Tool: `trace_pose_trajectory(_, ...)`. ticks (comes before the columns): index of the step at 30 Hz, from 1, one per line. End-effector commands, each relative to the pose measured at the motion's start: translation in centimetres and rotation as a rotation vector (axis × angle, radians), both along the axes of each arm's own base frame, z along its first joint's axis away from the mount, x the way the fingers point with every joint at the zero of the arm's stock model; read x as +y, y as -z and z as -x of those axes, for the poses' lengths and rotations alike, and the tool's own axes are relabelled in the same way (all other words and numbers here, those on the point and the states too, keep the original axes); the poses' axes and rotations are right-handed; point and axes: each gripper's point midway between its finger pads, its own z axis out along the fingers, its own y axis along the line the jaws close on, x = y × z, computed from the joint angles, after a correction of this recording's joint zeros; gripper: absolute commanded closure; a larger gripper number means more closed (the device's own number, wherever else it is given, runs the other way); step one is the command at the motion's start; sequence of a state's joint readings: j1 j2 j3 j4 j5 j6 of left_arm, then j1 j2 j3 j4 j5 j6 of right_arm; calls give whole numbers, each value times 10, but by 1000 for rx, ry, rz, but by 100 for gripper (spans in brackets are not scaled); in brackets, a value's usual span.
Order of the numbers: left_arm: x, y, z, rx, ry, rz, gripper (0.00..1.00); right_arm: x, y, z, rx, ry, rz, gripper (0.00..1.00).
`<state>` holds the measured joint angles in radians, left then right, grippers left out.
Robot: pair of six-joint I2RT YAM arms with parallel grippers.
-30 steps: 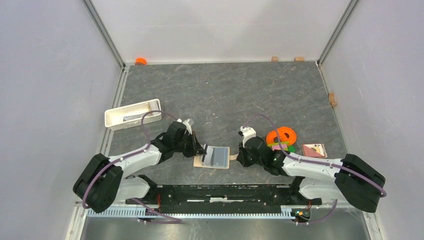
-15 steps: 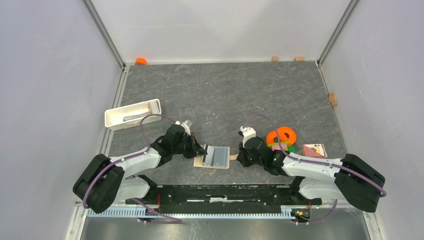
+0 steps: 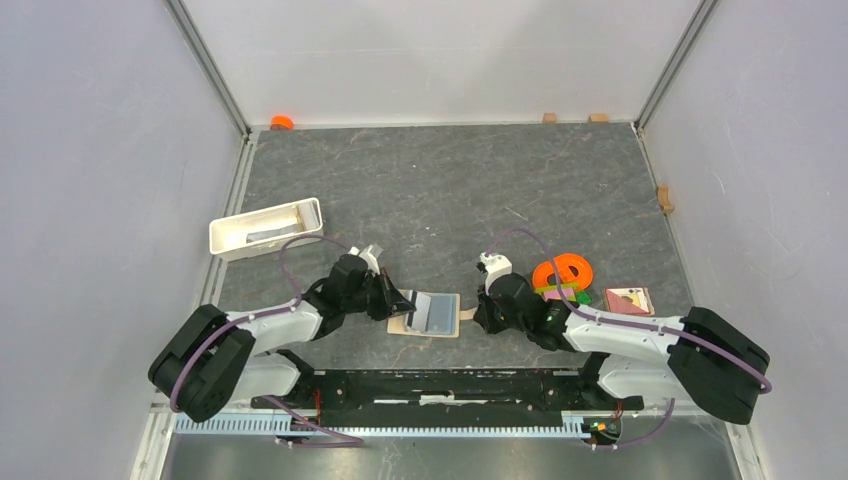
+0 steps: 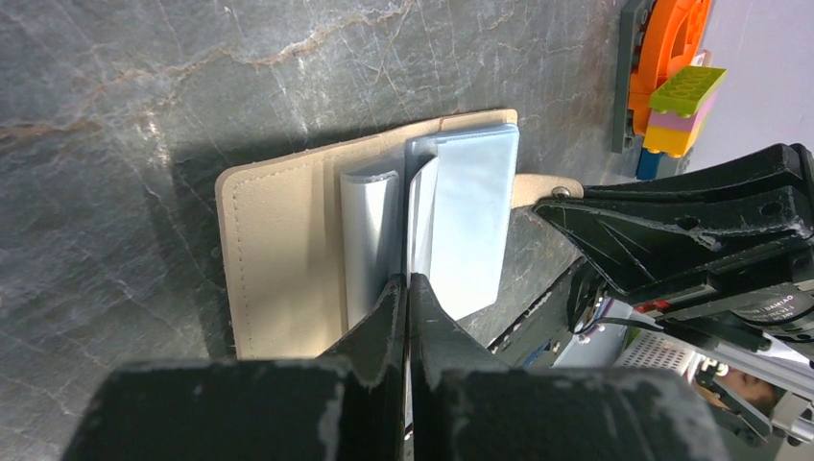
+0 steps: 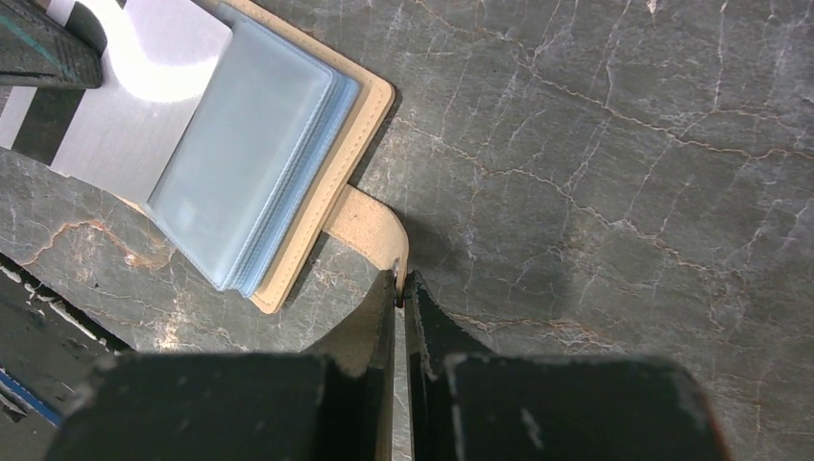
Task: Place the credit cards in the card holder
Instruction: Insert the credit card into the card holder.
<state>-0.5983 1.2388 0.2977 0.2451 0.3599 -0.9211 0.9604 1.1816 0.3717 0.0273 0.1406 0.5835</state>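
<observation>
The beige card holder (image 3: 400, 322) lies open near the front edge, its blue-grey pockets (image 4: 470, 206) fanned upward. My left gripper (image 3: 403, 301) is shut on a grey credit card with a dark stripe (image 5: 125, 125). I see that card edge-on in the left wrist view (image 4: 422, 216), its far end among the pockets. My right gripper (image 3: 477, 318) is shut on the holder's snap tab (image 5: 370, 226) at the holder's right edge. A pale credit card with reddish print (image 3: 629, 300) lies flat on the right.
A white tray (image 3: 222, 238) sits at the left with a grey item inside. An orange ring toy (image 3: 563, 272) and coloured bricks (image 3: 570, 294) lie just right of my right wrist. Small wooden blocks (image 3: 549, 117) line the back and right edges, and an orange cap (image 3: 282, 122) sits in the back-left corner.
My left wrist has sunk slightly toward the near edge with the card still pinched. The card holder and my right arm stay where they were.
</observation>
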Motion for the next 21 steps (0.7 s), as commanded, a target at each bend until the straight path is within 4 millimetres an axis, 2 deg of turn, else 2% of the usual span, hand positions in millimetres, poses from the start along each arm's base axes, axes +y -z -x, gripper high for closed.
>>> trace_pose_trajectory(1, -2, 9, 12, 48, 7, 16, 98, 10, -15, -10, -32, 16, -30, 93)
trace_pose_trajectory(7, -1, 8, 13, 41, -6, 22, 98, 11, -14, -10, -28, 14, -31, 93)
trace_pose_trajectory(14, 4, 17, 13, 30, -25, 0, 98, 14, -14, -9, -28, 5, -39, 94)
trace_pose_trajectory(21, -2, 21, 14, 38, -10, 9, 98, 14, -16, -9, -29, 3, -41, 94)
